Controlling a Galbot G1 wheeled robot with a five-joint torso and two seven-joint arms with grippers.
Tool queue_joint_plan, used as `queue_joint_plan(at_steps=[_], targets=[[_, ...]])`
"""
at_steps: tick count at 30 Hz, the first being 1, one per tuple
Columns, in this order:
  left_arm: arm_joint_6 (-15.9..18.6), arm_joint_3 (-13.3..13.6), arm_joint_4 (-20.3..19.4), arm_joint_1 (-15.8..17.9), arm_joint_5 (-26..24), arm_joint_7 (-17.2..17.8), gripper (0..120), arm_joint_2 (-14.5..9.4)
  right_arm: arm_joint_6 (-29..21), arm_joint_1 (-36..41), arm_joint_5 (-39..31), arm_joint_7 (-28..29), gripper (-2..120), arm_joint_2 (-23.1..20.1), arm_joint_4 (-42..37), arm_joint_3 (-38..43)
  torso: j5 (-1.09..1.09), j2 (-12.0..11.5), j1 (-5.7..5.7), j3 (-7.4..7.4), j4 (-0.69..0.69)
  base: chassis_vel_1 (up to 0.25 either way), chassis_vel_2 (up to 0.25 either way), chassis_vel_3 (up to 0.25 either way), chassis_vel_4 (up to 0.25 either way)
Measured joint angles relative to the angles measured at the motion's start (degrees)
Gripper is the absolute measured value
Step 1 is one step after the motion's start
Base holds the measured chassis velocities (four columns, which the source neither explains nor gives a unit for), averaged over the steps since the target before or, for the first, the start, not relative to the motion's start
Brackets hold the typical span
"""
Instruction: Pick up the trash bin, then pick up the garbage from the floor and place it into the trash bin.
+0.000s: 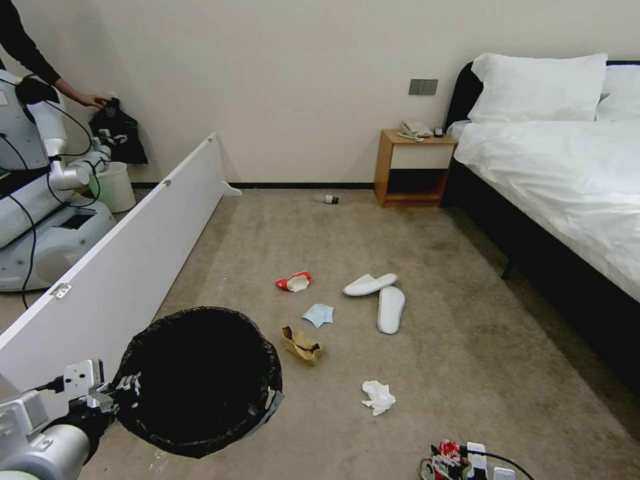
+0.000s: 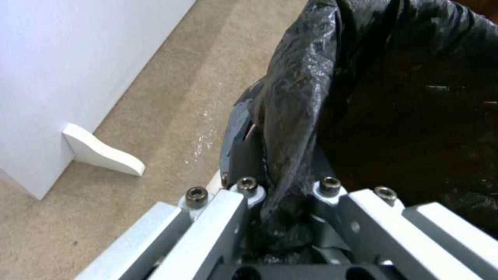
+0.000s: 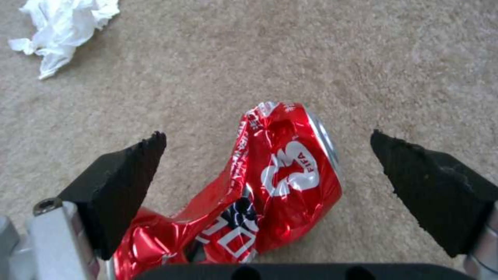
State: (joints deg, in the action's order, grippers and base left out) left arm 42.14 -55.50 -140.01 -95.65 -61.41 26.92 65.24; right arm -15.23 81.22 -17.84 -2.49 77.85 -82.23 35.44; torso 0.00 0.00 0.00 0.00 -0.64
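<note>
— Your right end effector (image 3: 267,146)?
— Low right of frame, spread wide, astride the crushed can (image 3: 270,182) on the carpet (image 3: 389,58).
— Left end effector (image 1: 127,387)?
— Lower left, clamped on the trash bin (image 1: 200,380) rim; tissue (image 1: 378,397) off to the right.

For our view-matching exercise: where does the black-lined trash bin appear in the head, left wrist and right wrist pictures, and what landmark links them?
Head view: trash bin at lower left, its rim gripped by the left gripper.
Left wrist view: its bag-covered rim rises straight out of that gripper.
Right wrist view: faces the crushed can between the open right gripper fingers instead.
Shared landmark: the beige carpet.
</note>
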Motion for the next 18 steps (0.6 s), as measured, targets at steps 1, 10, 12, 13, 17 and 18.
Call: queue_joint_plan(at_steps=[1,10,12,13,17,18], targets=[[0.0,0.0,0.0,0.0,0.0,0.0,4,0.0,0.0,0.0,0.0,0.0,100,0.0,0.0,0.0,0.0,0.0,0.0,0.0,0.0,0.0,0.0,0.0,0.0],[0.0,0.0,0.0,-0.1,0.0,0.0,4,0.1,-0.9,-1.5,-1.0,0.4,100,0.4,1.8,0.2,0.0,0.0,0.0,0.0,-0.01,0.0,0.0,0.0,0.0],[0.0,0.0,0.0,0.0,0.0,0.0,4,0.1,-1.6,-1.8,-2.9,0.9,100,0.6,1.9,0.2,0.0,0.0,0.0,0.0,0.0,0.0,0.0,0.0,0.0],[0.0,0.0,0.0,0.0,0.0,0.0,4,0.1,-1.6,-1.8,-2.9,0.9,100,0.6,1.9,0.2,0.0,0.0,0.0,0.0,0.0,0.0,0.0,0.0,0.0],[0.0,0.0,0.0,0.0,0.0,0.0,4,0.1,-3.1,-1.4,-7.8,3.1,100,0.6,1.3,-0.3,0.0,0.0,0.0,0.0,-0.01,0.0,0.0,0.0,0.0],[0.0,0.0,0.0,0.1,0.0,0.0,4,0.1,-3.6,-1.3,-9.2,3.7,100,0.6,0.9,-0.5,0.0,0.0,0.0,0.0,-0.01,0.0,0.0,0.0,0.0]])
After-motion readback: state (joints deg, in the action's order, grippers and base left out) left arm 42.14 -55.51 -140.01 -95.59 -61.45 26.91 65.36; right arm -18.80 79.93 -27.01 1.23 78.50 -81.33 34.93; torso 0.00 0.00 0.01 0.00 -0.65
